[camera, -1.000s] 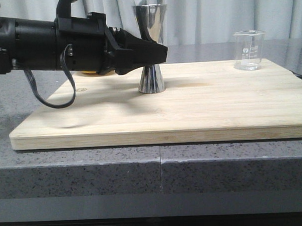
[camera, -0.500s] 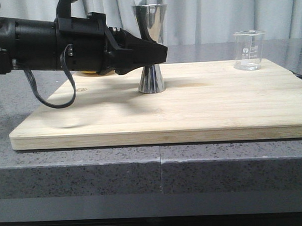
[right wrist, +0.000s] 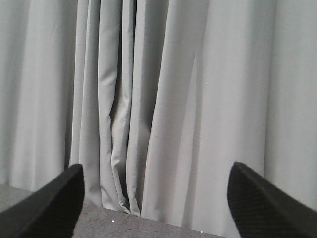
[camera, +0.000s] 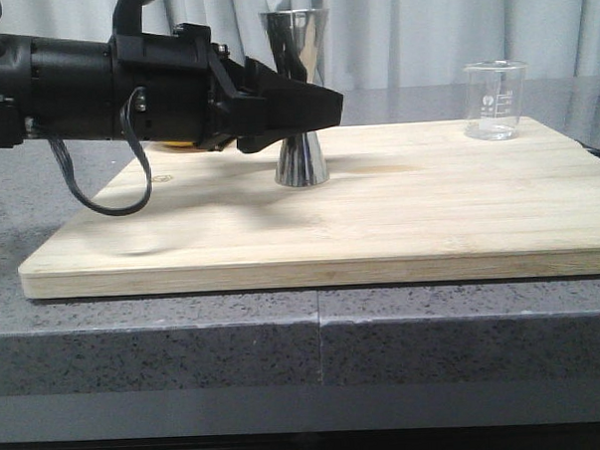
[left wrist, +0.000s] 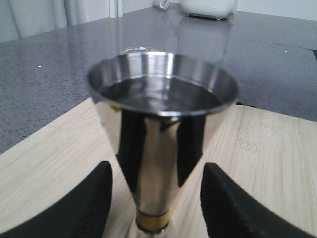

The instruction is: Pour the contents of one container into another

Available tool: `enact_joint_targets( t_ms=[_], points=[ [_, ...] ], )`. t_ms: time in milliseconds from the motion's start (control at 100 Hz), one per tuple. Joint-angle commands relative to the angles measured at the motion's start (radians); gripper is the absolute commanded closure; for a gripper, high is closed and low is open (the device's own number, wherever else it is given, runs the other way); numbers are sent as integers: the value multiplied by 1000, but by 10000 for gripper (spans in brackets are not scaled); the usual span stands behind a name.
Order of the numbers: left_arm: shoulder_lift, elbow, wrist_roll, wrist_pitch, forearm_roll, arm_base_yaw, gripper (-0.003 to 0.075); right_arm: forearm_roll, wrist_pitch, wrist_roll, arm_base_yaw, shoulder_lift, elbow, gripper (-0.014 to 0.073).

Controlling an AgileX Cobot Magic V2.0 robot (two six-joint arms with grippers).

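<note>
At centre frame, you set the left gripper spread around the tall shiny steel hourglass jigger, fingers flanking its waist, letting it go.

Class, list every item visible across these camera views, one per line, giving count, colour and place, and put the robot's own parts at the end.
steel jigger: one, shiny silver with gold waist band, upright on the board, left of centre
glass beaker: one, clear with white marks, upright at the board's far right
wooden board: one, pale bamboo, on the countertop
countertop: one, grey speckled, under the board
curtain: one, pale grey, behind the table
white appliance: one, far end of the countertop
left hand: one, black, open, fingers either side of the jigger's waist
right hand: one, black, open, facing the curtain
</note>
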Motion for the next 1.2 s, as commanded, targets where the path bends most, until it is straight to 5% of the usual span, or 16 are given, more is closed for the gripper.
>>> enact_joint_targets(
  t_ms=[0,420,1190],
  points=[
    [-45,-22,-6,-66,-42,4,328,-5,-67,3,-6,-24,-20,58],
    [-51,-22,-13,-58,-20,16,223,-5,-67,3,-6,-24,-20,58],
    [-178,-22,-306,-185,285,157,224,-5,-73,3,-6,-24,-20,58]
  ],
)
